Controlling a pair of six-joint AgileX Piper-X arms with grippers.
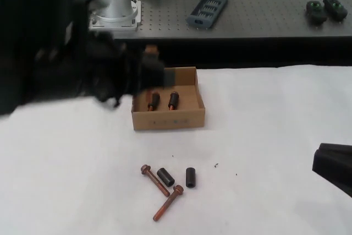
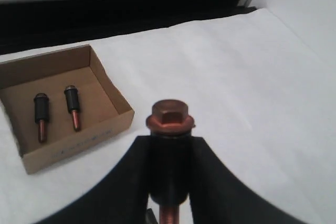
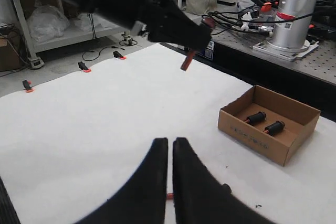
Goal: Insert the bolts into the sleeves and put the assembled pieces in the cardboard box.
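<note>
My left gripper (image 2: 170, 148) is shut on a black sleeve with a copper bolt (image 2: 170, 118) through it, its hex head sticking out above the fingers. It hangs beside the cardboard box (image 1: 168, 119), near the box's back left corner. Two assembled pieces (image 1: 153, 100) (image 1: 173, 100) lie side by side in the box. Two loose bolts (image 1: 155, 180) (image 1: 168, 203) and two loose black sleeves (image 1: 165, 176) (image 1: 190, 177) lie on the white cloth in front of the box. My right gripper (image 3: 170, 148) is shut with nothing in it, low at the right edge (image 1: 333, 166).
Behind the cloth runs a dark perforated bench with a silver arm base (image 1: 115, 5), a blue rack (image 1: 207, 7) and two black parts (image 1: 327, 9). The left arm (image 1: 49, 53) looms over the cloth's back left. Open white cloth lies right of the box.
</note>
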